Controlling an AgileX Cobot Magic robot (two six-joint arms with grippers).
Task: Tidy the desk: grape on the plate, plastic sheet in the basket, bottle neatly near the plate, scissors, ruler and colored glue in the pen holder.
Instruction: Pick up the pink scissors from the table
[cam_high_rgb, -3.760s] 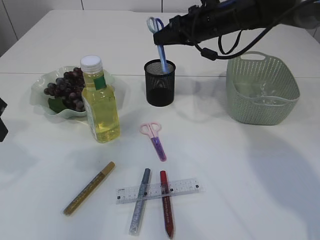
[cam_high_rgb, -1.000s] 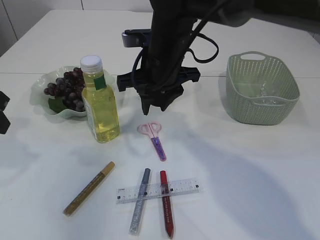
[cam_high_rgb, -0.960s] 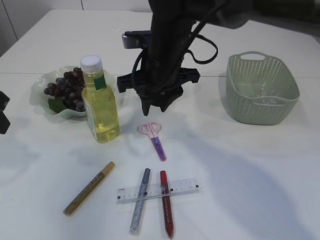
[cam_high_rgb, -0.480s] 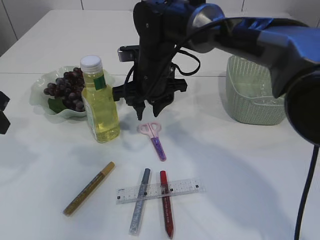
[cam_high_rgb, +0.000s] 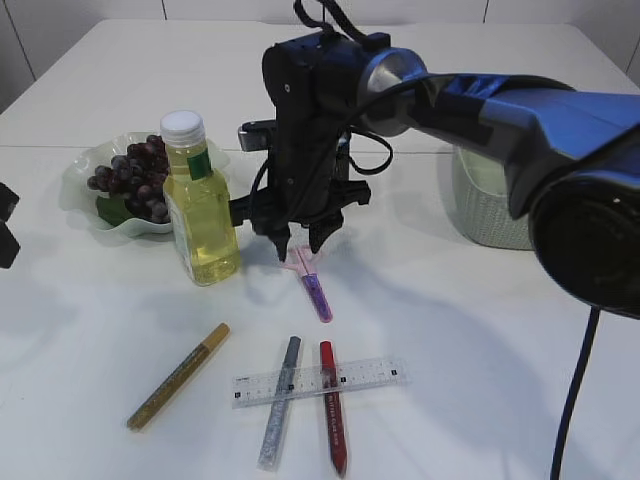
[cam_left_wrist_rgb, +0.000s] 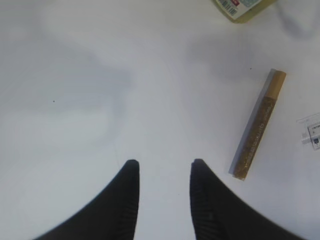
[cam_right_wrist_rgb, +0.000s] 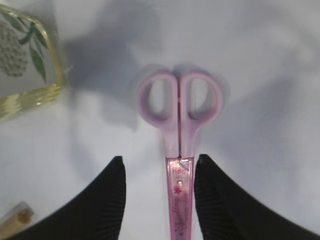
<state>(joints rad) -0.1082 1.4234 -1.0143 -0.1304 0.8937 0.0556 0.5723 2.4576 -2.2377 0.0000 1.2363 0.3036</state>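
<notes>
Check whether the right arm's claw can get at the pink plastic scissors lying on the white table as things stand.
Probably yes. The right claw is open, straddling the pink plastic scissors just below the handle loops, and nothing lies between. The yellow bottle stands apart to one side.

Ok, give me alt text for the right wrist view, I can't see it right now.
Pink scissors lie flat on the white table, handles away from the camera, their capped blade end running between the two open black fingers of the right gripper. A corner of the bottle shows at upper left.
</notes>
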